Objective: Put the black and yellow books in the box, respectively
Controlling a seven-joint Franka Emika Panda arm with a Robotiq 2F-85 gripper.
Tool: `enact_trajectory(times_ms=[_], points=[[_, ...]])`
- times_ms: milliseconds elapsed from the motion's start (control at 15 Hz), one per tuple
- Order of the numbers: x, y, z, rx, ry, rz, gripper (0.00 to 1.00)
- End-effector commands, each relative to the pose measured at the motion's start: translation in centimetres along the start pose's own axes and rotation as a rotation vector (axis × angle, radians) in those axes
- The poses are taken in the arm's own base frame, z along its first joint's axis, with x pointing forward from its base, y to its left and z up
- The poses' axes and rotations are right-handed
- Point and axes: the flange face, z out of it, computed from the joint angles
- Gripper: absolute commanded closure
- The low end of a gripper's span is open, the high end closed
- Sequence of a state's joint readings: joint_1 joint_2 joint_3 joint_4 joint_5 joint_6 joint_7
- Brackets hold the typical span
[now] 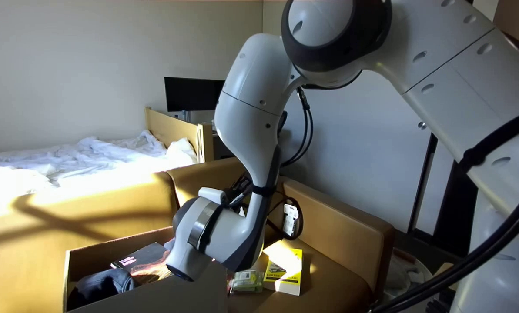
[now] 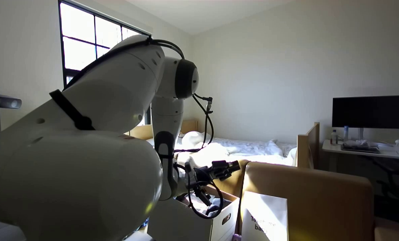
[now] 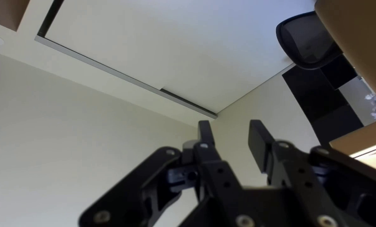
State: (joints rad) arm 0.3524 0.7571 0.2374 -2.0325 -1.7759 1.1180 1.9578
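Observation:
The black book (image 1: 144, 257) lies inside the box (image 1: 189, 293), tilted on dark cloth in an exterior view; part of its cover shows a reddish-orange picture. On the sofa seat beside the box rests the yellow book (image 1: 284, 270), partly in bright sunlight. In the wrist view my gripper (image 3: 230, 126) is partly open, with only wall visible between its fingers. Its jaws point away from both books, towards the upper wall and ceiling, so neither book shows there. The wrist hangs above the box's edge in both exterior views. The yellow book is out of sight in an exterior view where the box (image 2: 182, 222) shows.
A small greenish packet (image 1: 247, 281) lies between the box and the yellow book. Dark cloth (image 1: 105, 284) fills the box's near corner. A white panel with printed lettering (image 2: 264, 217) leans on the sofa back (image 2: 306, 197). Cables loop (image 2: 206, 214) below the wrist.

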Motion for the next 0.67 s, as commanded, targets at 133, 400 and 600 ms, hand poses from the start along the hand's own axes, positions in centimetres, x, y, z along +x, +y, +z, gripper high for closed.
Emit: enact_trajectory(times_ms=[133, 400, 600], points=[[-5.9, -3.2, 1.3, 0.157, -0.036, -0.241, 0.27], [-11.8, -7.2, 4.3, 0.358, -0.114, -0.301, 0.01], [-14.5, -11.2, 6.3, 0.553, -0.11, -0.295, 0.0]])
